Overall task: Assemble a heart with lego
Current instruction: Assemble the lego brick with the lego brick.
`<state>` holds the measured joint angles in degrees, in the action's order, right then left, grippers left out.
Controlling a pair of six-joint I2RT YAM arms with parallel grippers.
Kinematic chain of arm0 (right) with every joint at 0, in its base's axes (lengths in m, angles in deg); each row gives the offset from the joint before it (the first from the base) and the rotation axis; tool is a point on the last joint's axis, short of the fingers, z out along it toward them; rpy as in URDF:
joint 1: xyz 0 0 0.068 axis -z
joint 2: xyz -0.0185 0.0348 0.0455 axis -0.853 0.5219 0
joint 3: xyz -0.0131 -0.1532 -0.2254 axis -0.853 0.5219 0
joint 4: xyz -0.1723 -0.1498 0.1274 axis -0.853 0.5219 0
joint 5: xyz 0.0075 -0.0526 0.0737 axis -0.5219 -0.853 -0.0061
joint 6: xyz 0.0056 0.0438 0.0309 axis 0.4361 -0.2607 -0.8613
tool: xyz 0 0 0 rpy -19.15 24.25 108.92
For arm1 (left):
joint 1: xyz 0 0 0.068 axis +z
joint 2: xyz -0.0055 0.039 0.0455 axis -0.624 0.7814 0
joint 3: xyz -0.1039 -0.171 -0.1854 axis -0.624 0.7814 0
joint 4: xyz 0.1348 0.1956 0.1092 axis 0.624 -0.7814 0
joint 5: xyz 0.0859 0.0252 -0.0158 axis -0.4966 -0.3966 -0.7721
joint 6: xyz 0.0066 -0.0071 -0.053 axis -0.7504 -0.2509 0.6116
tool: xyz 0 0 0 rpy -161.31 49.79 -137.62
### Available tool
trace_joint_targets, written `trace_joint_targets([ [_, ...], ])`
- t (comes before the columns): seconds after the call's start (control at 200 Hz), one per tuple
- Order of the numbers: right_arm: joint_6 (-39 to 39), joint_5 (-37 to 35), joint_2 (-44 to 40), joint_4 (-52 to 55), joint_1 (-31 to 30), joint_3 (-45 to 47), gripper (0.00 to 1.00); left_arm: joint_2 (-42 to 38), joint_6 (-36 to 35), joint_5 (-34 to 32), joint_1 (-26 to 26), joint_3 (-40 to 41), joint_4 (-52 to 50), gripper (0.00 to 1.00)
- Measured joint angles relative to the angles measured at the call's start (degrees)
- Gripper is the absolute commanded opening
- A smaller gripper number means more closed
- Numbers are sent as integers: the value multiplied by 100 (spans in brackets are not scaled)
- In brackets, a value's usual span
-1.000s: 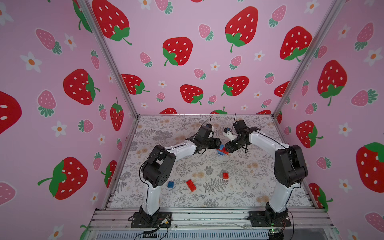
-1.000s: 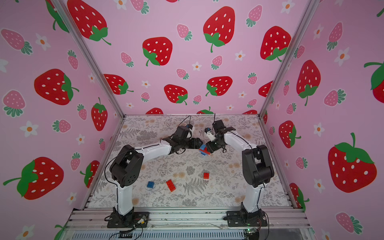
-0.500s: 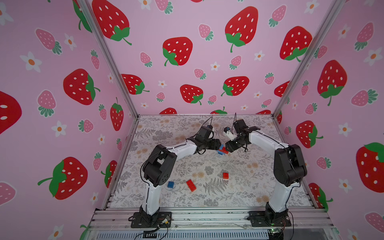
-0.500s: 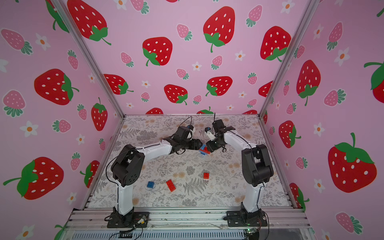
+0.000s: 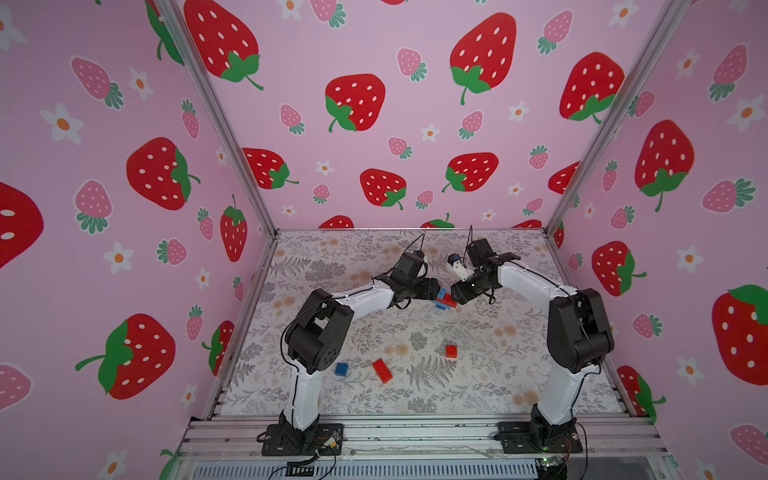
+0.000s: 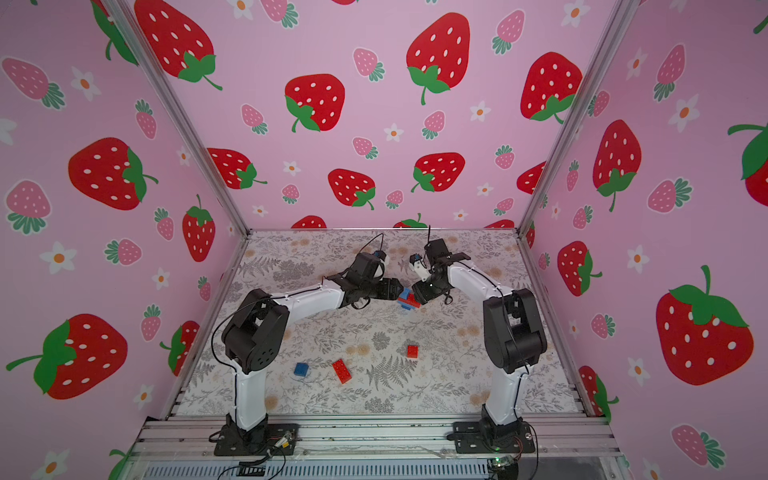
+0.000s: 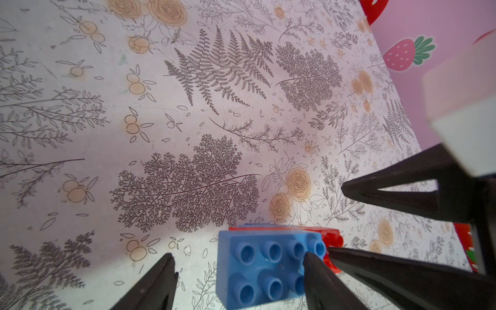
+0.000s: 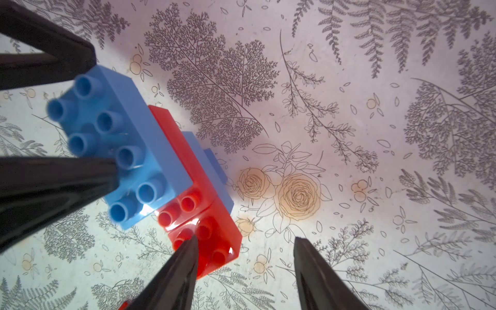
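Heart [image 8: 161, 150]: stepped cluster of glossy, studded red-and-blue plastic bricks
Left tool [image 7: 238, 255]: jaws apart, over blue end
Right tool [image 8: 244, 239]: jaws apart, over red end

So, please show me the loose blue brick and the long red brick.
loose blue brick [image 5: 341, 369]: in a top view, on its top face.
long red brick [image 5: 382, 370]: in a top view, on its middle.

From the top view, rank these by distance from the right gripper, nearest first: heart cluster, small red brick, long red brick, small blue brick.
From the right gripper:
1. heart cluster: at its fingertips, mid-table.
2. small red brick: nearer the front edge.
3. long red brick: front, toward the robot's left.
4. small blue brick: front, farthest left.
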<state>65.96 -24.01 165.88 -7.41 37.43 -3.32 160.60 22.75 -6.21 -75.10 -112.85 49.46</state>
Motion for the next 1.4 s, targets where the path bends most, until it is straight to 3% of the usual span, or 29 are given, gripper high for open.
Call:
trace_joint_targets([
  [0.785, -170, -37, 81, 76, 0, -111, 59, -2, 688, -511, -223, 4, -114, 79],
  [1.156, -306, 15, 133, 92, 17, -153, 59, 48, 387, -1311, -588, -190, -387, 79],
  [1.401, -367, 92, 184, 133, 26, -214, 59, 289, 501, -1298, -557, -595, -656, 79],
])
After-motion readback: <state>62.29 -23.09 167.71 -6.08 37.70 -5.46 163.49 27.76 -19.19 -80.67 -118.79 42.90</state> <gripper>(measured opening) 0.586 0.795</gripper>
